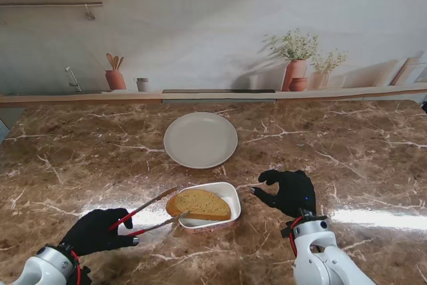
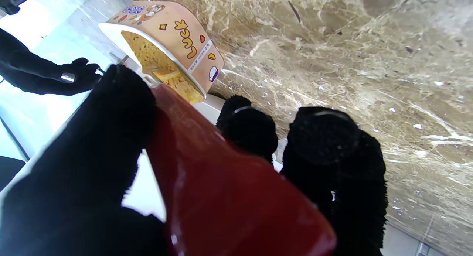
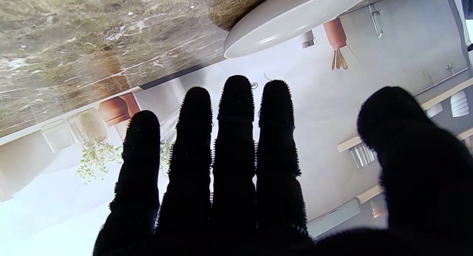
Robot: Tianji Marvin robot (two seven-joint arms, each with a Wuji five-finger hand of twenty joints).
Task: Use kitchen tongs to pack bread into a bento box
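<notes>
Plate mid table, box just nearer to me w/ bread in it, tongs left of box, tips at bread, left hand near front-left edge, right hand right of box

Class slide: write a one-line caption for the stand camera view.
Left hand holds red-handled tongs beside bread slice in the bento box; right hand open nearby.

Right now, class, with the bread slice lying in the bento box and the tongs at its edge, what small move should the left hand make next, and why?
Probably draw the tongs away to the left. The bread slice already lies in the bento box, the tong tips are spread at its left edge, and the plate is bare. The left hand holds the red handles; the right hand is open beside the box.
</notes>
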